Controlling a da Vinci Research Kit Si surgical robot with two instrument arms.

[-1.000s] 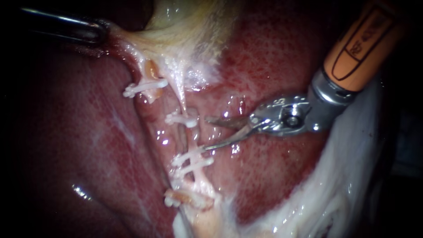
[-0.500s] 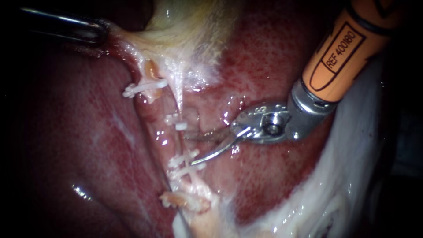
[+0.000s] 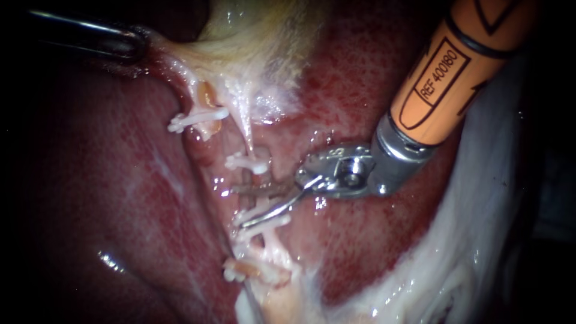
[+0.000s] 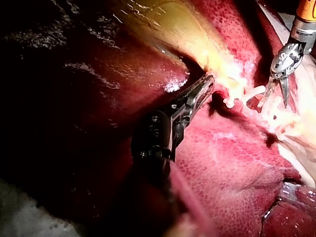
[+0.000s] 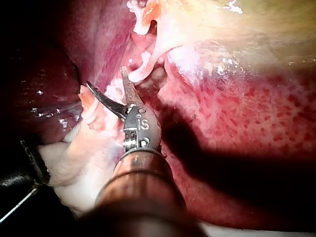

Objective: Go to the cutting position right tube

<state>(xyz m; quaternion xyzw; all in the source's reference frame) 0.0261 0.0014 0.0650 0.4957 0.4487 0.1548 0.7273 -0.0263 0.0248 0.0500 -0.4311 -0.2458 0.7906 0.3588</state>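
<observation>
In the endoscope view the pale right tube (image 3: 248, 180) runs down over the liver (image 3: 360, 240). It carries one white clip (image 3: 246, 162) above and two clips (image 3: 262, 217) below. My right instrument (image 3: 240, 206) comes in on an orange shaft from the upper right. Its two thin blades stand open, one on each side of the tube between the upper and lower clips. The left tube's stump bears a clip (image 3: 198, 119). My left instrument (image 3: 139, 45) is shut on the gallbladder (image 3: 252, 36) at the upper left; its jaws (image 4: 200, 94) also show in the left wrist view.
Another clip (image 3: 240, 271) sits on an orange stump below the lower pair. White fatty tissue (image 3: 456, 258) lies along the right side under the orange shaft. In the right wrist view the open blades (image 5: 106, 77) sit beside pale tissue (image 5: 98, 148).
My right instrument has moved left across the liver, and its open blades have gone from short of the right tube to straddling it between the clips. The left instrument has not moved.
</observation>
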